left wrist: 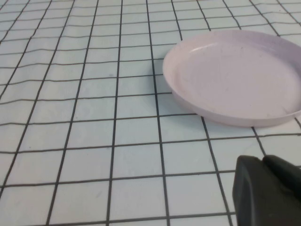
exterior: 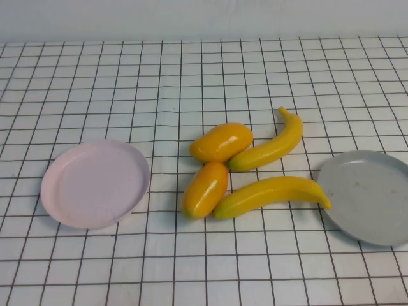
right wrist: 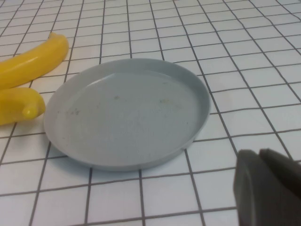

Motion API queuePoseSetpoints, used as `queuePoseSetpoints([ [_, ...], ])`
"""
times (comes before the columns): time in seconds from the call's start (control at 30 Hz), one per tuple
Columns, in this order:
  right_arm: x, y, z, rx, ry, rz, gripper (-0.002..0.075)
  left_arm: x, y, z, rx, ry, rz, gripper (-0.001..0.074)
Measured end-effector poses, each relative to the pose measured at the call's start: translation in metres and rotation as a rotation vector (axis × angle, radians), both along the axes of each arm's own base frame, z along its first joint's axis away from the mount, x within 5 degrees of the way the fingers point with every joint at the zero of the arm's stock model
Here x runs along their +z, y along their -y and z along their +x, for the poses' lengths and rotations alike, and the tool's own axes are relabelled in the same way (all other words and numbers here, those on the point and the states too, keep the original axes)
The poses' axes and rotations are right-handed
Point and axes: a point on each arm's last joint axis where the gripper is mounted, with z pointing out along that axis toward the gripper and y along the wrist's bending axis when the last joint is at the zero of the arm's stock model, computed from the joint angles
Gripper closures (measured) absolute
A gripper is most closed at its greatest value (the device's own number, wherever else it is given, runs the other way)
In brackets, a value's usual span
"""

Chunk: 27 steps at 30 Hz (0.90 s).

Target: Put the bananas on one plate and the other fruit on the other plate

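Fruit cluster, desk (exterior: 191, 64) centre, between pink plate (exterior: 95, 183) at left and grey plate (exterior: 370, 196) at right, both bare. Far banana (exterior: 271, 145): long axis diagonal, tip up-right. Near banana (exterior: 273, 194): near-horizontal, tip nearly touching the grey plate. Far mango (exterior: 221, 141), near mango (exterior: 204, 189): diagonal, touching. Left pincer (left wrist: 268, 193) near pink plate, right pincer (right wrist: 268, 188) near grey plate: both shut, empty.
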Motion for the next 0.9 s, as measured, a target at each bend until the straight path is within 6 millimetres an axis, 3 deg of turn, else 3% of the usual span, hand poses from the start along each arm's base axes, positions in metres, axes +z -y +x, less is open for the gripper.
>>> queuePoseSetpoints([
  [0.9, 0.0, 0.0, 0.0, 0.0, 0.0, 0.0, 0.0742, 0.0006, 0.0027, -0.0008, -0.05, 0.012, -0.002, 0.074],
])
